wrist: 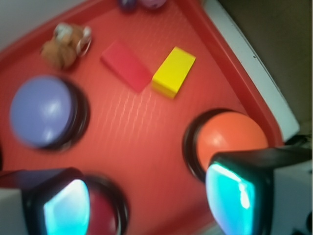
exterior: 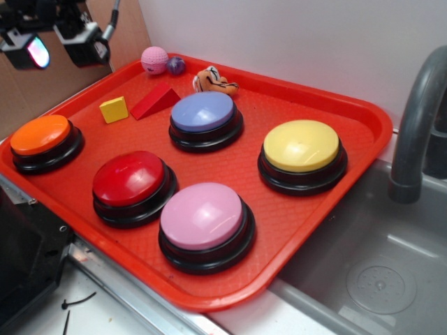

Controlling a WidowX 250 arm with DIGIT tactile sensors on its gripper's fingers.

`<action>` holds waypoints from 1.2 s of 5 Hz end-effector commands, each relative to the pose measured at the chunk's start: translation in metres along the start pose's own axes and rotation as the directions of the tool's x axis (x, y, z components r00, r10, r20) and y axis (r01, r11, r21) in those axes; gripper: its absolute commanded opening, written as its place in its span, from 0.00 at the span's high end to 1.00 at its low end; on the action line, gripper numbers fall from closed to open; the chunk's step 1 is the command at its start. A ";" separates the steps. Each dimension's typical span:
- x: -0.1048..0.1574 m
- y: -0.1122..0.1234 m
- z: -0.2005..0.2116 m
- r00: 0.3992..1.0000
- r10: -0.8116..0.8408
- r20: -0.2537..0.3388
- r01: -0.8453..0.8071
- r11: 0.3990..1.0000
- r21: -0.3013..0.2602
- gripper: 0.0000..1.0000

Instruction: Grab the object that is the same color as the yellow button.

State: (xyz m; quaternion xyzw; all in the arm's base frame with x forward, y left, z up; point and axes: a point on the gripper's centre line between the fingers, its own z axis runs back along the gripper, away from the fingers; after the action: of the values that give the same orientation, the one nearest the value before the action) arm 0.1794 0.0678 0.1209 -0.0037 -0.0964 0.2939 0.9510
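A red tray [exterior: 363, 132] is taking up most of the exterior view, sitting beside a grey sink [exterior: 377, 265] whose faucet [exterior: 419, 118] is running off the right edge. Five dome buttons on black bases are resting on the tray: the pink button [exterior: 202, 216] nearest the front, the red button [exterior: 129, 178] to its left, the yellow button [exterior: 302, 145] toward the right, the blue button [exterior: 203, 112] behind the middle, and the orange button [exterior: 40, 135] at the left rim. The pincer [exterior: 59, 42] is hanging above the tray's far left corner, its top running out of the picture; its two fingers are standing well apart with nothing between them, and in the wrist view they are showing only as blurred dark blocks with glowing teal pads [wrist: 66, 208] at the bottom corners, covering part of the orange and red buttons. A red wedge [exterior: 155, 101] is lying behind the blue button, and the yellow cube [exterior: 114, 109] is sitting just beside it on its left, between the wedge and the orange button, untouched. Along the back rim a small stuffed toy [exterior: 213, 82] is lying, too small to make out clearly, with a pink ball [exterior: 154, 60] and a smaller purple ball [exterior: 175, 65] touching side by side; in the wrist view both balls are being cut off by the top edge.
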 end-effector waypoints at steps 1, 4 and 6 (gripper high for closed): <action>0.032 0.018 -0.037 0.973 0.190 0.132 -0.198 0.979 0.056 0.00; 0.056 0.022 -0.072 0.972 0.182 0.149 -0.191 0.980 0.047 0.00; 0.064 0.026 -0.090 0.970 0.183 0.161 -0.198 0.977 0.081 0.00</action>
State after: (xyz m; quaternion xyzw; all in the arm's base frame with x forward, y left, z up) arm 0.2280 0.1207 0.0299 0.0570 -0.1291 0.3877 0.9109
